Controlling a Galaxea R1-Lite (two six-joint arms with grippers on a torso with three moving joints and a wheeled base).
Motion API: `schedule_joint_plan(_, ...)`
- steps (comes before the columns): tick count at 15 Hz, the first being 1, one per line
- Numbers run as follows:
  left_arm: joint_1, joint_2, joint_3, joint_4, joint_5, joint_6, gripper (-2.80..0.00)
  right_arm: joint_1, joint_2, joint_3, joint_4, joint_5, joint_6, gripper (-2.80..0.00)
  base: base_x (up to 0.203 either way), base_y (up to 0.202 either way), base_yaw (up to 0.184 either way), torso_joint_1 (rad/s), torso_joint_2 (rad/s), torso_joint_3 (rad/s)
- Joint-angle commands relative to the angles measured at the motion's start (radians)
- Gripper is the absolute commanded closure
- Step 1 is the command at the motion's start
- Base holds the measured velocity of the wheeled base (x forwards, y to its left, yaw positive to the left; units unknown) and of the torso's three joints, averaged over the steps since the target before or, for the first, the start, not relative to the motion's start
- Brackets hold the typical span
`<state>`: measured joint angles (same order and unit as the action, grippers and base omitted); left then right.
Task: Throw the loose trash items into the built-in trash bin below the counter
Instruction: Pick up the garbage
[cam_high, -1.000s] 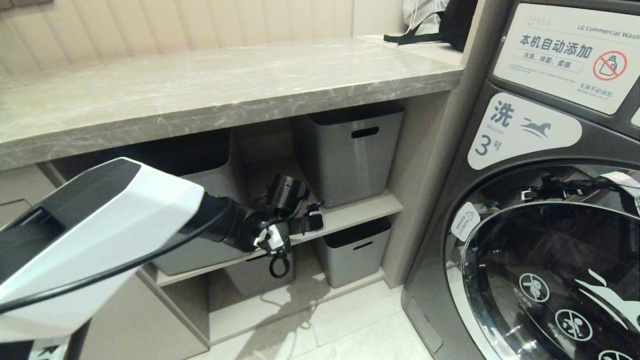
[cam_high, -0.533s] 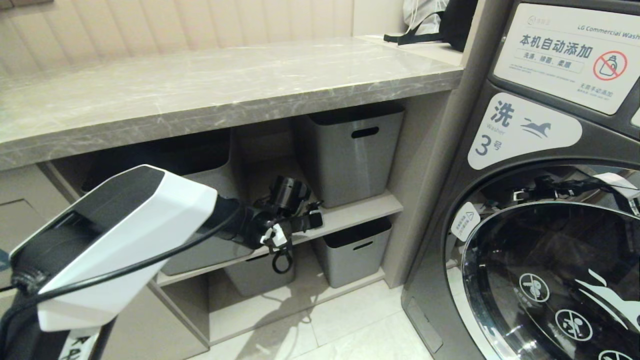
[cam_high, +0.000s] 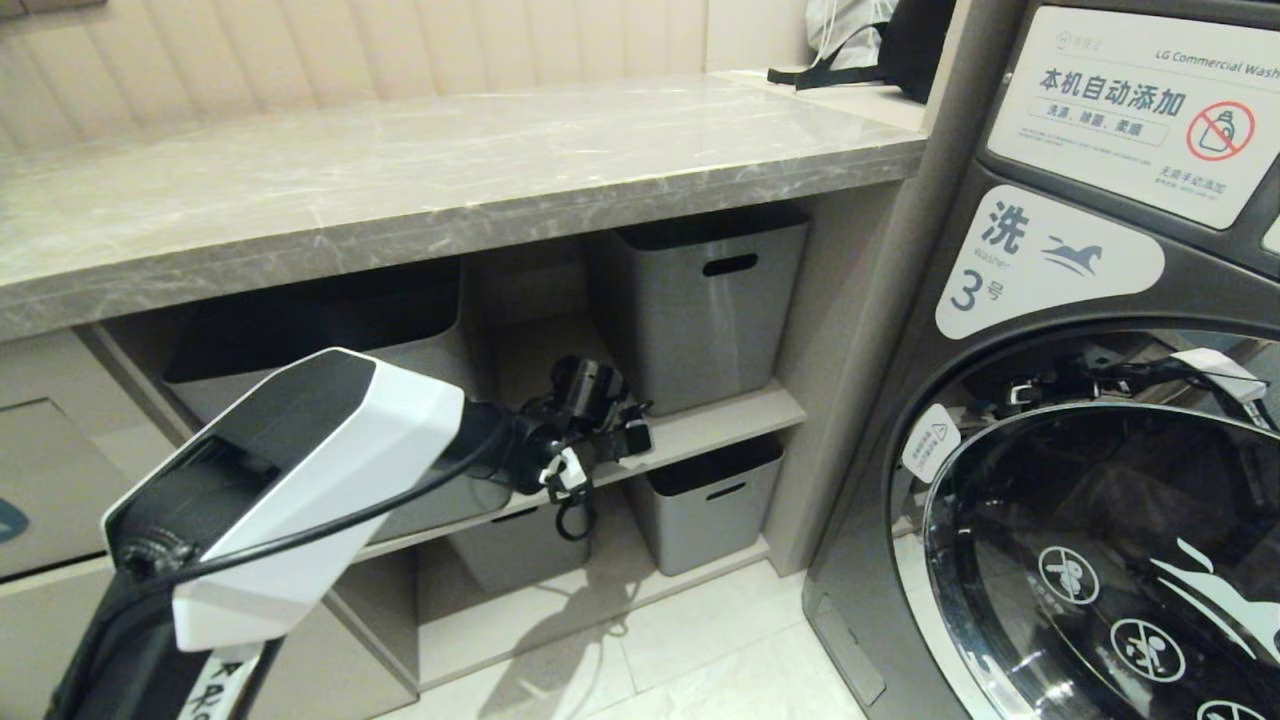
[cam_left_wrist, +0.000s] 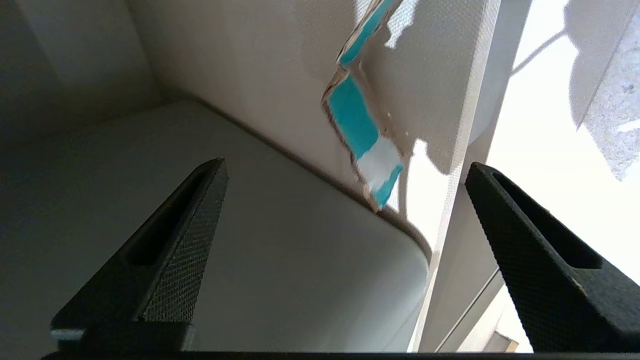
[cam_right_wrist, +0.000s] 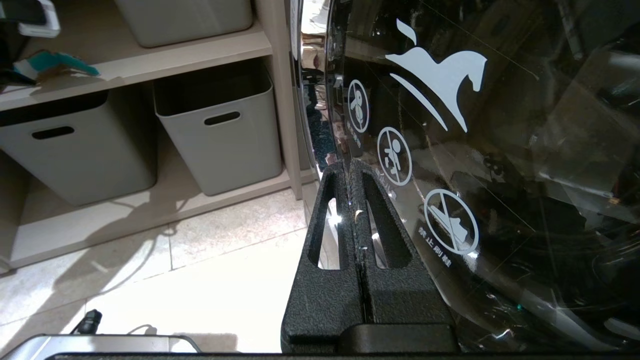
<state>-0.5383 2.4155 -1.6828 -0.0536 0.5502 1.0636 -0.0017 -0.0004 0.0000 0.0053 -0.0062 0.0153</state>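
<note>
Reaching into the open shelf bay under the grey marble counter (cam_high: 450, 190), the left claw (cam_left_wrist: 345, 240) stands wide, its two black textured fingers (cam_left_wrist: 185, 235) far apart and holding nothing. Ahead of it and between the finger lines, the torn turquoise-and-tan wrapper strip (cam_left_wrist: 362, 135) lies on the beige shelf board (cam_left_wrist: 280, 75), not yet touched. Its long axis runs roughly along the direction of approach, slightly slanted, so the judgement is that the fingers would close across its narrow width rather than its length. A grey plastic tub (cam_left_wrist: 250, 260) with a rounded corner sits just beside the strip, leaving little room on that side. The left arm is plainly the nearer; the right claw (cam_right_wrist: 357, 200) is closed, parked in front of the dark glass washer door (cam_right_wrist: 500, 150), well apart. The head view shows the arm's place between the tubs but hides the strip; the right wrist view shows the strip from the side on the shelf edge. The beige flap bin panel (cam_high: 40, 490) shows only at the head view's left edge.
</note>
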Motion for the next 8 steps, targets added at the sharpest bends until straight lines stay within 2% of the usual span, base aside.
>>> schedule_joint_plan(1,0.000,0.026,-0.030,0.005,0.004,0.006,-2.80,0.000,0.000,0.000,0.001,0.000,0.000,0.00,0.000,0.000,0.000,0.000,0.00,0.000)
schedule_joint_plan(4,0.000,0.051,-0.083,0.023,0.005,0.006,-2.80,0.000,0.000,0.000,0.001,0.000,0.000,0.00,0.000,0.000,0.000,0.000,0.00,0.000)
schedule_joint_plan(8,0.003,0.066,-0.095,0.021,0.005,0.006,-2.80,0.000,0.000,0.000,0.001,0.000,0.000,0.00,0.000,0.000,0.000,0.000,0.00,0.000)
